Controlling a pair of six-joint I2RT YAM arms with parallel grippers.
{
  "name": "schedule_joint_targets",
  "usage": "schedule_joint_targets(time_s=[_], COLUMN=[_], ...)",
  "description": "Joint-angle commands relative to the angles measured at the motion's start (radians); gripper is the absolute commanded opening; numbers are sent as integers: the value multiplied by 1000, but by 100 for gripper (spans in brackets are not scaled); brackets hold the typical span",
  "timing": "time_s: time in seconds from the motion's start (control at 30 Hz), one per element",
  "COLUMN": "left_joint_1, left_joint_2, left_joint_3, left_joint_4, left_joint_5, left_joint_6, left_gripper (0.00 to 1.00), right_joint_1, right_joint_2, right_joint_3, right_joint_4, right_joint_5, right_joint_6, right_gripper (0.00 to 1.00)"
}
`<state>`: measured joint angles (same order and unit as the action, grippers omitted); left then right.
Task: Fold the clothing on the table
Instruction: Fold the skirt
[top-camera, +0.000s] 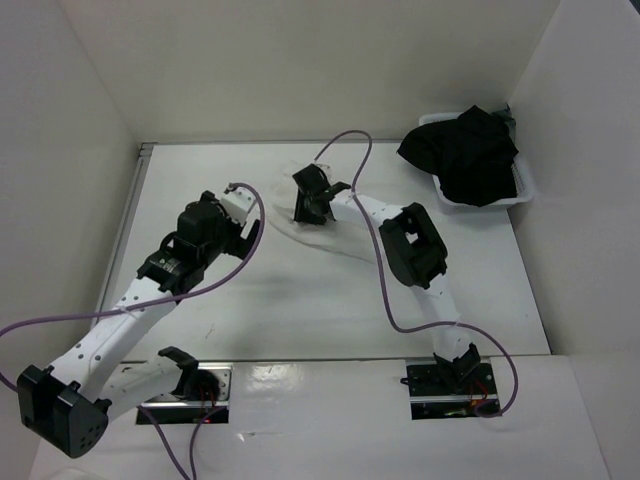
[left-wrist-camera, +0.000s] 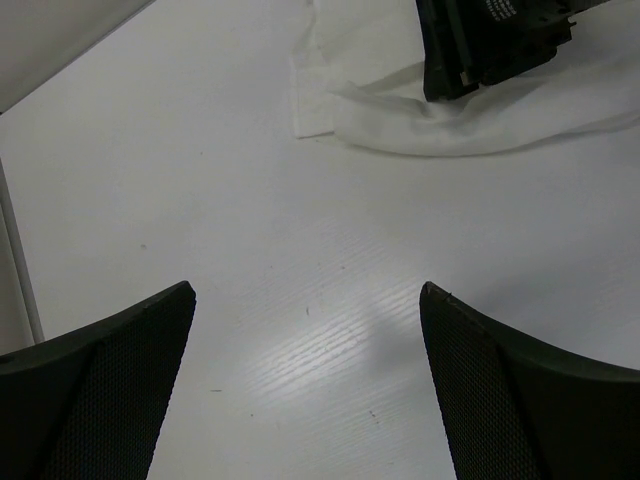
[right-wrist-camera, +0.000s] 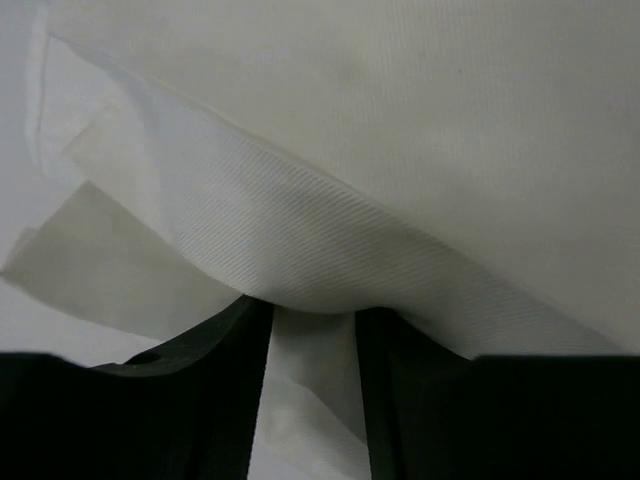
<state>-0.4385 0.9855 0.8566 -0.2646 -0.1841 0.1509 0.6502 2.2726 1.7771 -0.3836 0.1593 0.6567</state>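
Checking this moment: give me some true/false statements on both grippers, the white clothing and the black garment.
1. The left gripper has its jaws wide open with nothing between them. True.
2. The black garment lies spread flat in the middle of the table. False: it is heaped in the bin at the far right corner.
3. Some of the white clothing sits between the jaws of the right gripper. True.
4. The left gripper touches the white clothing. False: it is over bare table, apart from the clothing.

White arms (top-camera: 110, 335), black fingers (left-wrist-camera: 100, 400), purple cables (top-camera: 369, 152)
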Motion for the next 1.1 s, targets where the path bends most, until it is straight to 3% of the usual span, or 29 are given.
schedule_joint_targets(time_s=[0.0, 0.2, 0.33, 0.43, 0.53, 0.57, 0.67, 0.77, 0.83, 0.93, 1.07], left_joint_1=[11, 20, 20, 20, 20, 20, 0, -35, -45, -55, -66], left_joint_2=[-24, -34, -44, -35, -1, 13, 77, 126, 157, 226, 335], left_joint_3=[27, 27, 27, 27, 18, 18, 39, 53, 53, 41, 100], left_joint_4=[-4, -4, -4, 8, 33, 33, 33, 22, 48, 94, 78], left_joint_5=[-6, 5, 25, 61, 113, 133, 198, 238, 238, 227, 294], left_joint_6=[-13, -13, -2, 9, 18, 30, 39, 62, 82, 102, 102], left_gripper=[99, 99, 99, 99, 99, 99, 99, 100, 100, 100, 100], right_joint_1=[-4, -4, 5, 28, 37, 37, 10, -98, -165, -318, -395], right_joint_2=[11, -120, -287, -418, -498, -516, -610, -769, -953, -1175, -1228], right_joint_3=[56, -250, -508, -599, -596, -587, -567, -654, -815, -973, -1051], right_joint_4=[-83, 99, 175, 184, 184, 184, 161, 120, 120, 42, 11], right_joint_5=[-35, -304, -438, -461, -494, -494, -420, -383, -331, -225, -178], right_joint_6=[-54, -160, -187, -186, -151, -138, -51, 116, 232, 285, 285], right_gripper=[41, 33, 33, 34, 52, 64, 76, 76, 77, 79, 84])
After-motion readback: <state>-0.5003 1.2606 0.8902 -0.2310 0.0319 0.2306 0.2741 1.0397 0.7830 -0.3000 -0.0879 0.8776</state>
